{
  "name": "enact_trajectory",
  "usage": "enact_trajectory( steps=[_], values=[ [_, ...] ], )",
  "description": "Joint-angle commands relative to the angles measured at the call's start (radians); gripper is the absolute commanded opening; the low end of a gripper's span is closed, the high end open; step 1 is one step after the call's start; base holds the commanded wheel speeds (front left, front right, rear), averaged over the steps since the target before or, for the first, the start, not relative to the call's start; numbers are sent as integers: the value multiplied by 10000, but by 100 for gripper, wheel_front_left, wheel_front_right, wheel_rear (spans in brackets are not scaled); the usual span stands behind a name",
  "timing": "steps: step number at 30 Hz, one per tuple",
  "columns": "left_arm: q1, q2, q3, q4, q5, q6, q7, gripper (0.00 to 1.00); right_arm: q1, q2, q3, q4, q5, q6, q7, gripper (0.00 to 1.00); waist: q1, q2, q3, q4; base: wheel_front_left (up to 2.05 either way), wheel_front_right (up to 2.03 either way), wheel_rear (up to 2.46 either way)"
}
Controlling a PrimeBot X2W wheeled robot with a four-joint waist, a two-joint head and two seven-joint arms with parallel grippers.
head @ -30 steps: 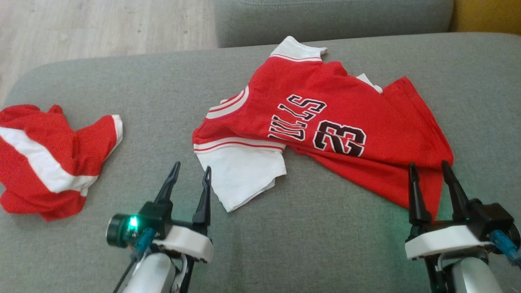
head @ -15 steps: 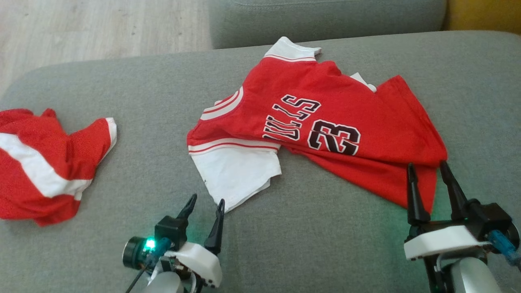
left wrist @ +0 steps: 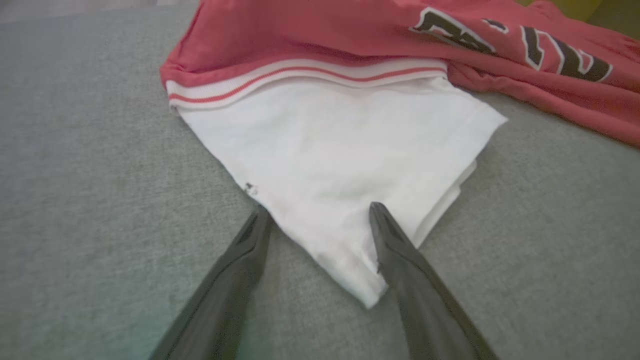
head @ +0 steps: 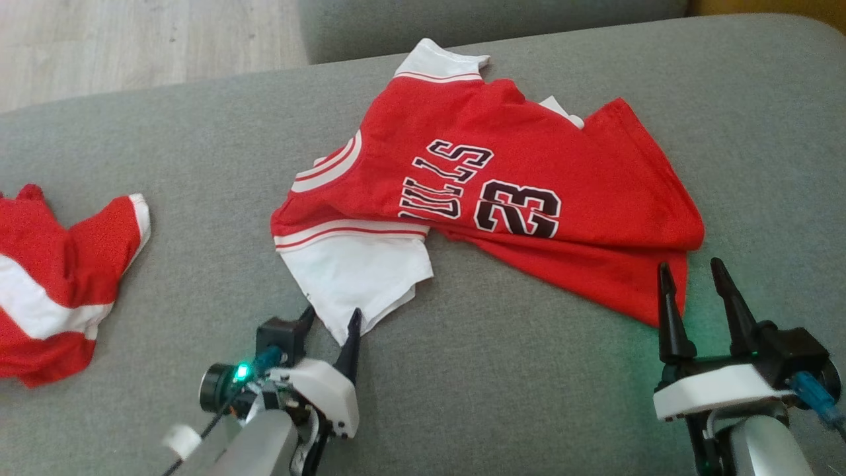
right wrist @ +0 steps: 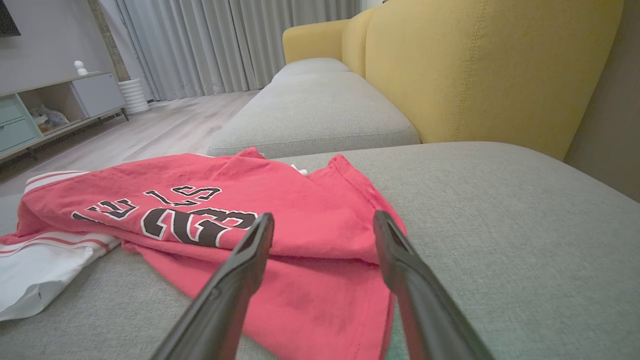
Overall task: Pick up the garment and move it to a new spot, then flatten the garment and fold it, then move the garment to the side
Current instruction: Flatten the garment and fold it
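Observation:
The garment (head: 529,165) is a red jersey with white sleeves and a black "23", lying crumpled on the grey sofa cushion (head: 198,165). My left gripper (head: 332,314) is open and low at the near corner of the white sleeve (head: 357,271). In the left wrist view the left gripper (left wrist: 319,210) has one finger on each side of that sleeve (left wrist: 340,150) corner. My right gripper (head: 689,266) is open at the jersey's near red hem corner. Through the right wrist view the right gripper (right wrist: 322,217) hovers just above the red cloth (right wrist: 280,210).
A second red and white garment (head: 53,284) lies bunched at the cushion's left end. Wood floor (head: 132,39) and another grey cushion (head: 462,20) lie beyond. A yellow sofa back (right wrist: 475,65) rises on the right, with a low cabinet (right wrist: 40,110) across the room.
The camera has shifted, moving the whole picture left. My left gripper has dropped and moved right, up to the white sleeve's corner. The right gripper has held its place, still open.

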Motion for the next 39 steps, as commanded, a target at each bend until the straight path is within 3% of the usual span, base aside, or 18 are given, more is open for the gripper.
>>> enact_trajectory(
  steps=[1,2,3,4,16,27,37,38,39],
  values=[
    [-208,25,155,41,-80,-58,255,100,-381,-56,230,-315,77,-7,-109,100,0,0,44,-59,0,0,0],
    [-220,20,126,101,-163,-130,391,69,-395,-56,225,-311,86,-7,-109,100,0,0,53,-91,0,0,0],
    [-229,16,94,146,-236,-197,507,27,-404,-56,223,-305,91,-7,-109,100,0,0,53,-122,0,0,0],
    [-255,11,19,131,-275,-268,516,0,-398,-56,197,-274,90,-7,-109,100,0,0,20,-170,0,0,0],
    [-321,177,689,-1274,-321,148,-1602,0,299,-56,-593,728,124,-7,-109,100,0,0,-575,-163,0,0,0],
    [550,159,1823,-4459,453,4,-1749,0,-442,-56,-402,2842,1166,-7,-74,100,0,0,-512,238,0,0,0],
    [790,30,2066,-4797,921,-382,-1751,0,-1481,-56,3,5116,1645,-7,12,100,0,0,-324,600,0,0,0],
    [791,21,2075,-4791,938,-404,-1751,0,-1555,-56,16,5298,1659,-7,6,93,0,0,-323,623,0,0,0],
    [791,21,2075,-4791,938,-404,-1751,0,-1555,-56,16,5298,1659,-7,6,93,0,0,-323,623,0,0,0]
  ],
)
